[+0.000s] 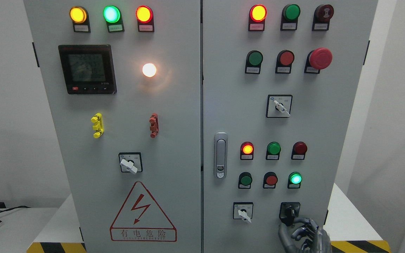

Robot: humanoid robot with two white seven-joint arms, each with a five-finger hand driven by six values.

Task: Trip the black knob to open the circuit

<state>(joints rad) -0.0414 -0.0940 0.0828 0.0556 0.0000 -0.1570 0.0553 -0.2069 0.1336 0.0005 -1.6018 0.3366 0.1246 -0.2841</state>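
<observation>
1. Right hand (306, 232) at bottom right, arm coming up from the lower edge. Fingers (302, 222) curled up toward the black knob (288, 213), fingertips touching or just under its lever; a firm pinch isn't clear, so I'd call it clenched at the knob, grip unconfirmed.
2. Black knob sits low on the right door of the cabinet (329, 116), on a black square plate, lowest and rightmost control there. Hand comes from below, probably so it can turn the lever without blocking it.
3. Just left: white selector switch (243, 212), untouched, well clear of the fingers.
4. Above the knob: lit green lamp (295, 179), then rows of red and green buttons.
5. Left hand not seen.
6. Left door: hazard triangle (142, 212), meter display (87, 69) higher up.
7. Judgement: trip not yet visibly done; next comes the twist.
</observation>
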